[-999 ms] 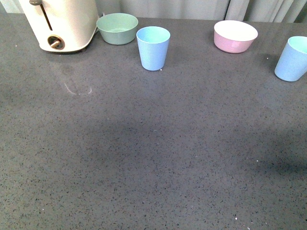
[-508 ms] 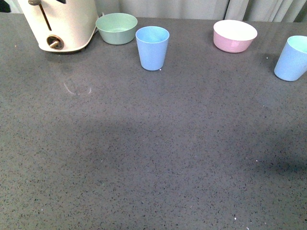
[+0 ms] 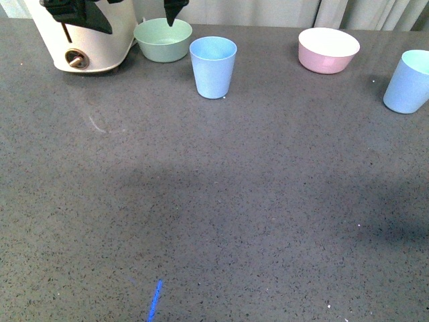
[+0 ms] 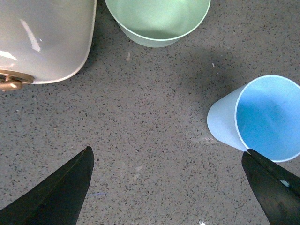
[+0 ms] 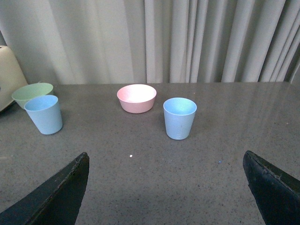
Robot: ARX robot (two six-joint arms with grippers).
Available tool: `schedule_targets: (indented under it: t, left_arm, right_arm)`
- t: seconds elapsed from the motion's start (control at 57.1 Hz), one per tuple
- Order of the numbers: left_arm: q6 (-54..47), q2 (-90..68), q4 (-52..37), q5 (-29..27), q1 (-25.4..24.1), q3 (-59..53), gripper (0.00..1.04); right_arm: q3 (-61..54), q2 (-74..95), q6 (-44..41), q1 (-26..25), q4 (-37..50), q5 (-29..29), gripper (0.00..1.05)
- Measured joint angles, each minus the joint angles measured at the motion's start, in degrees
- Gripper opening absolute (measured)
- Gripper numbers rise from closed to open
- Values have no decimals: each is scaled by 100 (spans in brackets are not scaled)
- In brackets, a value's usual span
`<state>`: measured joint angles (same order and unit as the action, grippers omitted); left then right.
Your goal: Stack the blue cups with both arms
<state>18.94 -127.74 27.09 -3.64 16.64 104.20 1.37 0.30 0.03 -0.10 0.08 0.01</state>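
One blue cup (image 3: 213, 67) is standing upright on the gray table (image 3: 201, 201), just beside the green bowl (image 3: 163, 39) and near the cream toaster (image 3: 107, 47) (lever and knob on its front). The other blue cup (image 3: 407, 82) is standing at the far R edge, well apart, w/ the pink bowl (image 3: 328, 50) sitting between them. L gripper (image 4: 166, 187) is hanging wide open over the table, one finger (image 4: 274, 192) right by the first blue cup's rim. R gripper (image 5: 164, 194) is gaping open too, holding nothing.
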Motion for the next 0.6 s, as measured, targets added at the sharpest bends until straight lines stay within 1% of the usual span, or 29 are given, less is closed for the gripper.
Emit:
schedule_targets:
  t: [0.35,0.596]
  left_arm:
    - [459,-940,675,-31,267,1419,96]
    - [629,-1399,986,-76,404,2002,96]
  right_arm:
    - [0,0,0,0,0,0,96]
    - [0,0,0,0,0,0,96]
